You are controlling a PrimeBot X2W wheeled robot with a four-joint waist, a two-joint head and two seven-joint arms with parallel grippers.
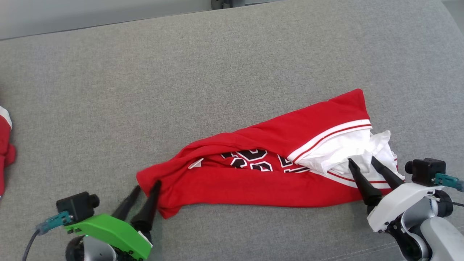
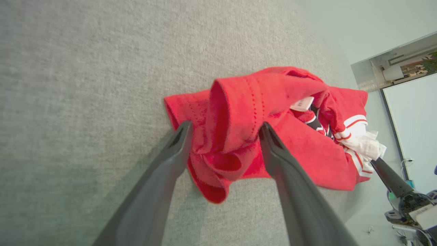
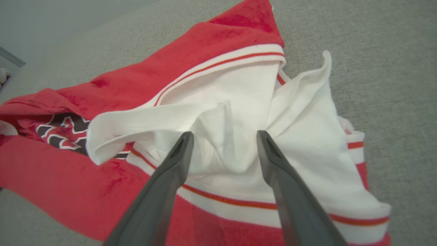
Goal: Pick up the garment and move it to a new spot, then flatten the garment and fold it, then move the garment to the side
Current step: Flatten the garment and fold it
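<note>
Head view: the red garment [image 1: 235, 185] lies bunched lengthwise across the grey fabric surface [image 1: 181, 72], nearer its front edge. The left jaws stand wide, straddling its red end fold; the right jaws stand wide around the white fabric at its opposite end

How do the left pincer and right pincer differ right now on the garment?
The left pincer is green-bodied and sits at the all-red bunched end of the garment. The right pincer is white-bodied and sits at its white, striped end. The left pincer's fingers straddle a red fold, while the right pincer's straddle a white one. Both are open, with cloth between the fingers but not clamped.
</note>
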